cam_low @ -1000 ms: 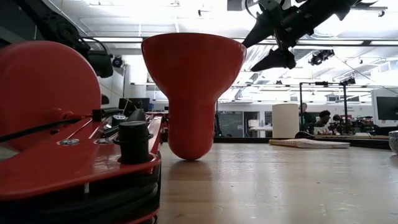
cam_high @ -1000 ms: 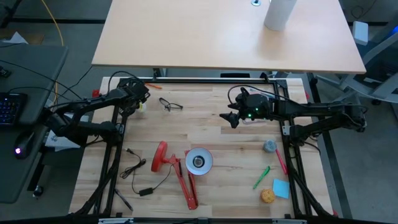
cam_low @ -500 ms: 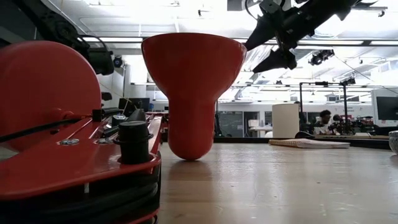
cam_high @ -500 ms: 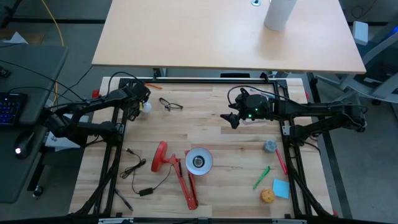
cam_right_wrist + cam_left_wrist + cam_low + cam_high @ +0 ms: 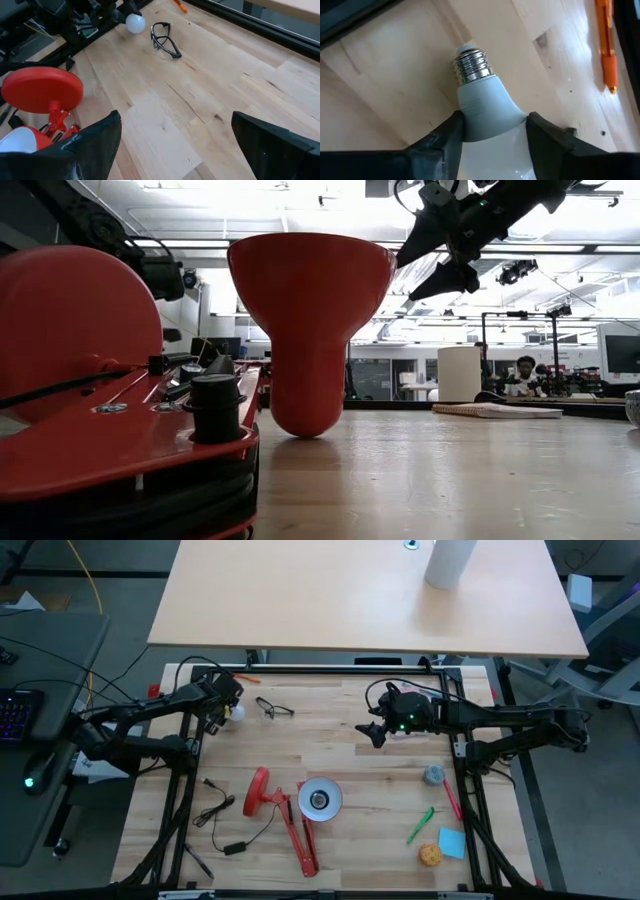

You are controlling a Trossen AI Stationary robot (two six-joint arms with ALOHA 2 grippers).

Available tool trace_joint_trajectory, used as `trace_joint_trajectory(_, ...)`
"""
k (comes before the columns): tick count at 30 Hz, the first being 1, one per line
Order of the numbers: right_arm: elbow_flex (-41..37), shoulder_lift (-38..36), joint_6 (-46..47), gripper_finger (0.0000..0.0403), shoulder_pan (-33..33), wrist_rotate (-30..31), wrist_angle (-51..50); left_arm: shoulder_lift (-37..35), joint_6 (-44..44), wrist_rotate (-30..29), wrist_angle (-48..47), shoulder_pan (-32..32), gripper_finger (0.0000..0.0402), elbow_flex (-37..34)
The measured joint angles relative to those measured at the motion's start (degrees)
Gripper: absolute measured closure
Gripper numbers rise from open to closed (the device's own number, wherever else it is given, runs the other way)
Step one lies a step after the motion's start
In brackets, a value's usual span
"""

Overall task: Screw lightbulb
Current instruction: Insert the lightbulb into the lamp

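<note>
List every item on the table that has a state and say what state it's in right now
lightbulb: gripped between the left pincer's fingers, screw base pointing back toward the arm.
left pincer: closed on the lightbulb.
right pincer: open, empty, above the table.
lamp: lying on the table, socket empty.
safety glasses: lying on the table.

Lightbulb (image 5: 487, 120) globe cut off below

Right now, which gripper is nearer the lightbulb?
Left. The left gripper has its fingers on both sides of the lightbulb, closed on it near the table's far-left corner. The right gripper hangs open over mid-table, well away.
</note>
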Motion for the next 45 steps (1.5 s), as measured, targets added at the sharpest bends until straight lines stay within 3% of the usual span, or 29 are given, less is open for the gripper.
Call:
trace_joint_trajectory(8,-0.02,-0.08,0.02,0.0036,0.00,-0.59,0.28,-1.74,6.28,-1.13,8.14,0.00,0.0243,-0.07)
trace_joint_trajectory(15,-0.02,-0.48,-0.43,0.0036,0.00,-1.70,8.64,-8.19,21.54,-2.86,12.60,0.02,0.0282,2.07)
trace_joint_trajectory(20,-0.02,-0.50,-0.39,0.0036,0.00,-1.86,10.55,-11.54,23.08,-2.85,12.91,0.77,0.0312,2.01)
trace_joint_trajectory(24,-0.02,-0.50,0.66,0.0036,0.02,-1.86,10.59,-11.47,26.96,-0.78,16.37,1.71,0.0312,1.99)
trace_joint_trajectory(29,-0.02,-0.50,0.68,0.0036,0.00,-1.84,10.69,-8.20,32.65,2.28,24.90,1.99,0.0277,2.01)
trace_joint_trajectory(40,-0.02,-0.50,0.90,0.0036,0.00,-1.81,10.52,1.42,38.67,10.64,38.03,1.98,0.0133,2.03)
trace_joint_trajectory(45,-0.02,-0.50,0.90,0.0036,0.01,-1.81,10.04,1.88,39.36,11.81,40.28,3.16,0.0093,2.57)
